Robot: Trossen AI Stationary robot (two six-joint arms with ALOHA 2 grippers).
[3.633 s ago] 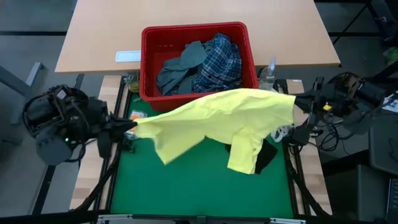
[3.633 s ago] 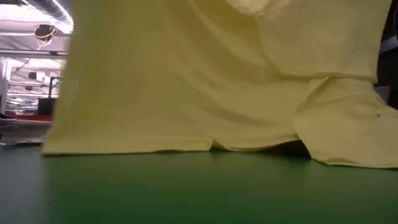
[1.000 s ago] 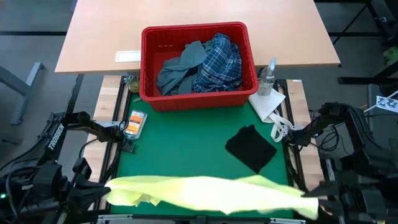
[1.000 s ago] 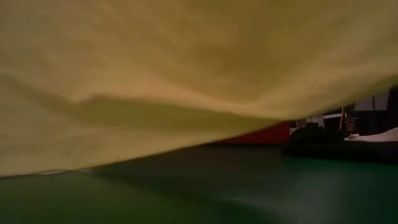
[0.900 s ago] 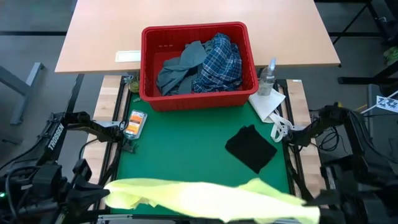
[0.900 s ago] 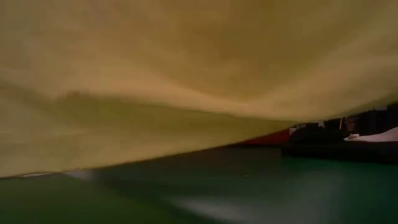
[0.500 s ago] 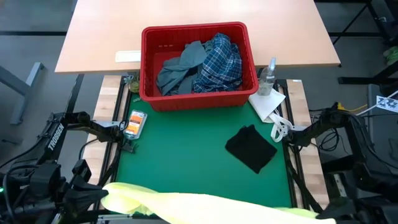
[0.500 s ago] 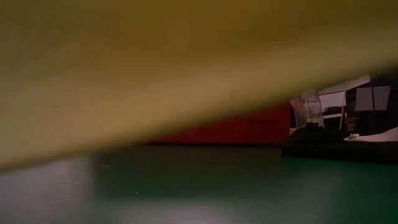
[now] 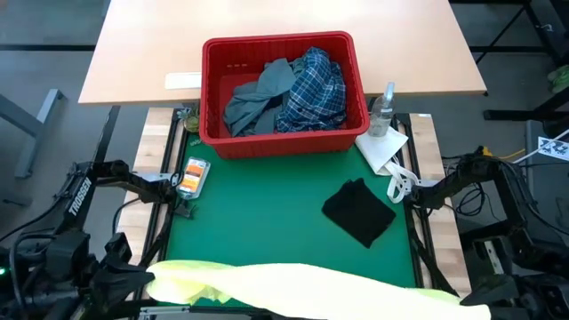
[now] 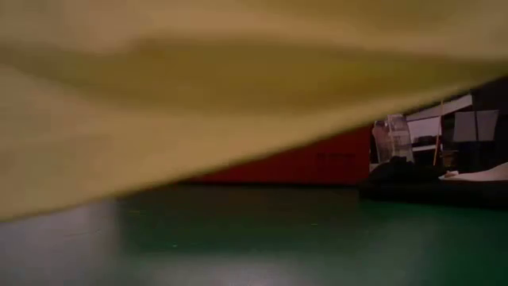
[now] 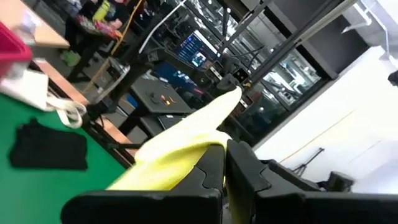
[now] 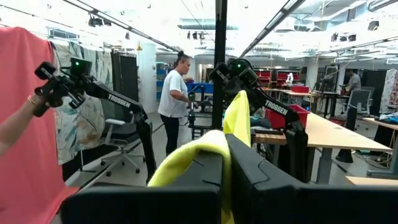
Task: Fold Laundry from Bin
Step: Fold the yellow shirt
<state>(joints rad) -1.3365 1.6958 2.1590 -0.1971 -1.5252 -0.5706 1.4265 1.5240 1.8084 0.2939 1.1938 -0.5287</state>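
Yellow garment point(image 9: 293, 286) hangs stretched along the desk's point(image 9: 267, 213) six o'clock edge. Left claw point(image 11: 224, 163) and right claw point(image 12: 224, 163) are each clamped tight on an end, presumably to spread it flat. Remaining laundry sits in the bin point(image 9: 283, 138) at twelve o'clock.

My green mat point(image 9: 267, 213) lay between the side rails, with the pale wooden table point(image 9: 284, 27) beyond it. The red bin point(image 9: 283, 140) stood where the two met. On the mat rested a black garment point(image 9: 359, 212), apart from the bin. At the mat's right edge lay a white paper towel point(image 9: 384, 148) with a clear bottle point(image 9: 383, 110) on it. An orange packet point(image 9: 190, 176) lay at the left edge, and a white label point(image 9: 183, 80) on the wood.
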